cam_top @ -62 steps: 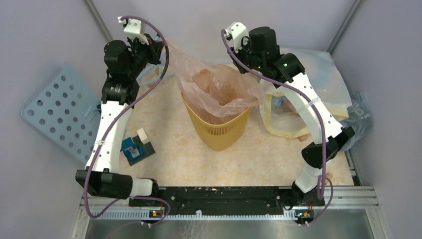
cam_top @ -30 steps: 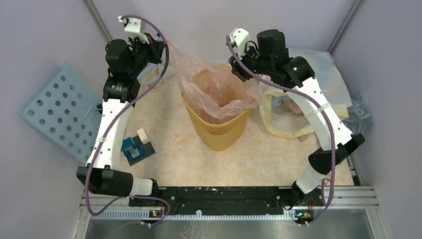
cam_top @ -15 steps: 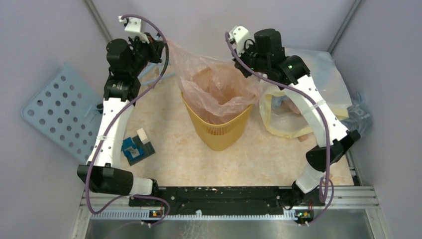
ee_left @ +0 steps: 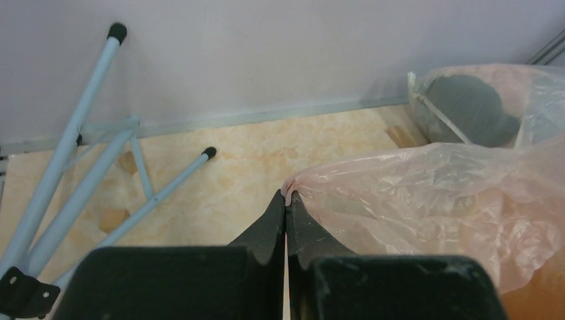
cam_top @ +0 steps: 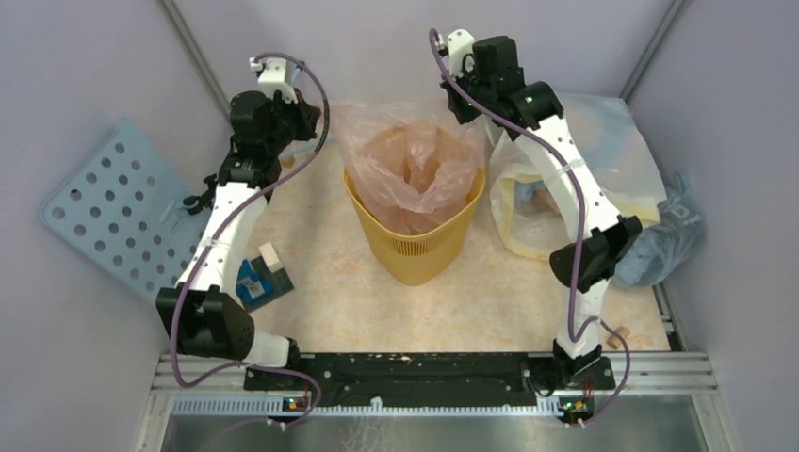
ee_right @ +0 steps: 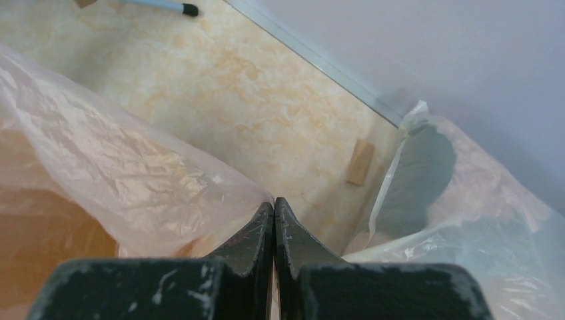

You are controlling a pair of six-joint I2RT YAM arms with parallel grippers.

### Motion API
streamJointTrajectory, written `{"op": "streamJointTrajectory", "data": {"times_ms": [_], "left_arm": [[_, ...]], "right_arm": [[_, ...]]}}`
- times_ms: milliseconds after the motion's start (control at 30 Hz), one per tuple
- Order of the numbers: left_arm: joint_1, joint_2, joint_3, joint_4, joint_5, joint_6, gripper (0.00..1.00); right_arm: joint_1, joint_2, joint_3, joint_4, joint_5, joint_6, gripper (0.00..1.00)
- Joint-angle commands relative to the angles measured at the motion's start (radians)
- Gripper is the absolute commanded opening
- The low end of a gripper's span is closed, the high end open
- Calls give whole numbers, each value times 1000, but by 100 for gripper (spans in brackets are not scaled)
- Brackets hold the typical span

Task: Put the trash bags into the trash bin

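The yellow-orange trash bin [cam_top: 419,247] stands mid-table. The pale pink trash bag [cam_top: 410,160] hangs inside it, its mouth spread wide above the rim. My left gripper [cam_top: 318,117] is at the bag's left corner. In the left wrist view it [ee_left: 286,195] is shut, with a fold of the pink film [ee_left: 426,193] pinched at the tips. At the bag's right corner is my right gripper [cam_top: 471,109]. Its wrist view shows it [ee_right: 274,201] shut too, the pink film [ee_right: 113,173] running up to the tips.
A large whitish-yellow sack [cam_top: 584,179] lies right of the bin, a grey-blue bag [cam_top: 664,240] beyond it. A pale blue perforated board [cam_top: 108,212] leans at the left, with small blue blocks [cam_top: 259,278] nearby. A wooden block [ee_right: 360,162] lies by the back wall.
The right gripper closed at the bag's right corner and moved back. The left gripper moved down. The bag's mouth now spreads wider over the bin.
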Motion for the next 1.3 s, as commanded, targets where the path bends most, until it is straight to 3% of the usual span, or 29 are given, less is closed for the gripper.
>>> {"op": "streamJointTrajectory", "data": {"times_ms": [0, 167, 433, 567, 833, 967, 1067, 1267], "left_arm": [[9, 34, -23, 55, -33, -22, 0], [28, 64, -70, 52, -38, -59, 0], [43, 56, -165, 64, 70, -122, 0], [42, 8, -308, 165, 191, -225, 0], [42, -101, -501, 267, 200, -278, 0], [42, -132, -560, 363, 222, -322, 0], [42, -131, -525, 338, 227, -307, 0], [43, -116, -475, 283, 211, -290, 0]], "right_arm": [[-28, 86, 106, -34, 69, 63, 0], [-45, 113, 89, -35, 62, 76, 0], [-57, 140, 65, -109, 10, 111, 0], [-57, 119, 40, -134, -42, 157, 1], [-57, 89, 14, -182, -70, 205, 6], [-57, 81, 34, -178, -32, 241, 14], [-57, 65, 112, -197, 30, 256, 22], [-57, -53, 82, -152, 230, 299, 57]]}}
